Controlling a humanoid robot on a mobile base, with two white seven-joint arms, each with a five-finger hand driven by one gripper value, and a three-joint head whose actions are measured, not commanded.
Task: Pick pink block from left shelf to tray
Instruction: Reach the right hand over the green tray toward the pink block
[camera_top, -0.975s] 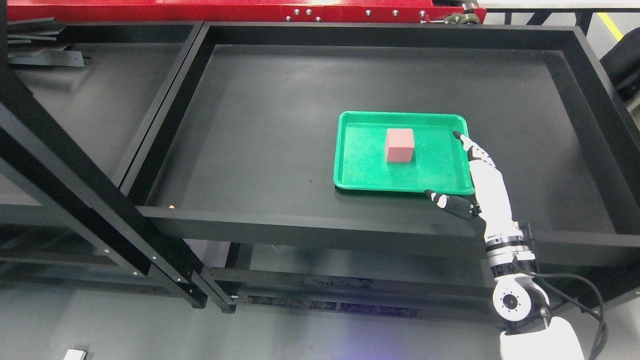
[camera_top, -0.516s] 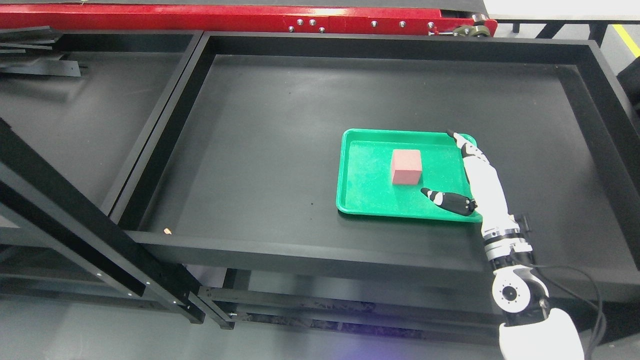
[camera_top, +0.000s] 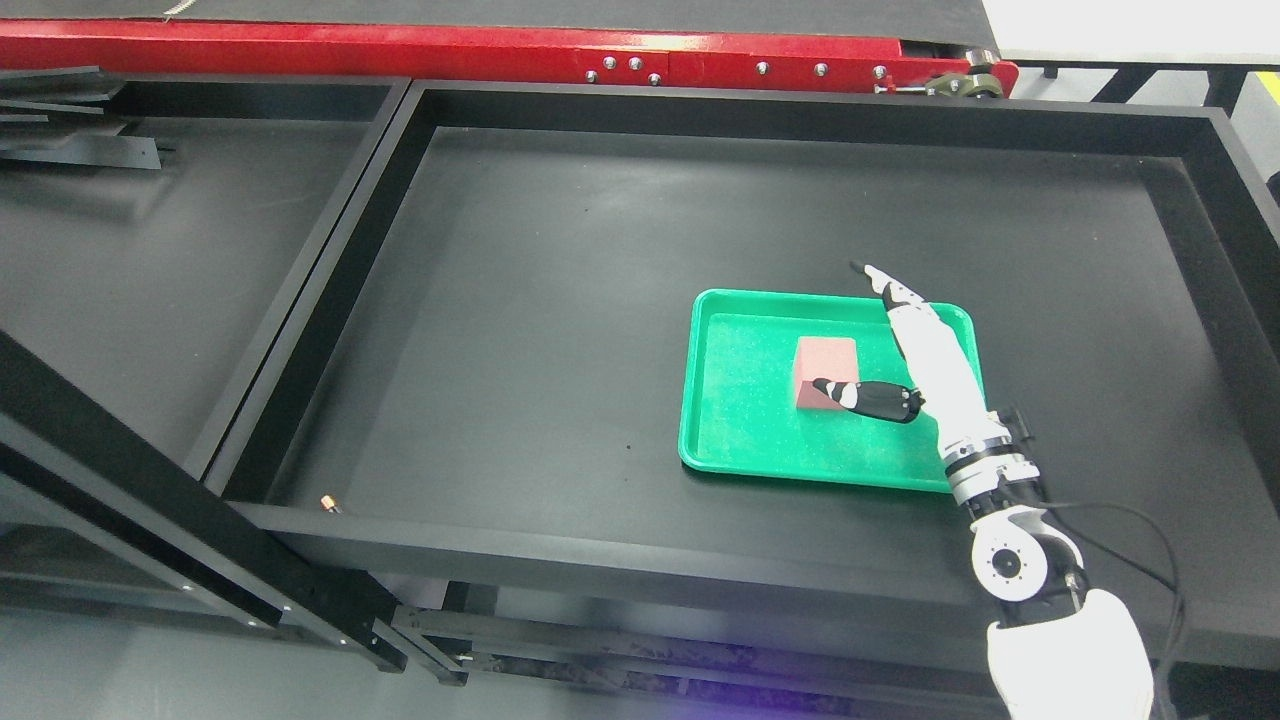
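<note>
Resting inside the green tray (camera_top: 740, 440), the pink block (camera_top: 822, 362) is seen upright on the tray floor, about midway across the tray and nearer its far rim than its near one. The tray itself is laid flat on the black shelf surface (camera_top: 560, 300), right of the shelf's centre, and is enclosed by the raised black frame of the shelf.

The right hand (camera_top: 925, 350) is brought in from the lower right, its white forearm stretched over the tray's right side. The fingers (camera_top: 890, 292) are held straight and spread, pointing away beyond the tray's far rim, while the dark thumb (camera_top: 865, 396) is extended sideways to the left, across the lower right part of the block as seen from the head camera. Whether the thumb is touching the block or only passing in front of it cannot be told. Nothing is grasped by the hand.

A red beam (camera_top: 450, 45) with bolts is seen along the top, behind the shelf. A second black shelf bay (camera_top: 150, 260) is set to the left, and a small brownish speck (camera_top: 327, 501) is lying at the near left corner of the main shelf
</note>
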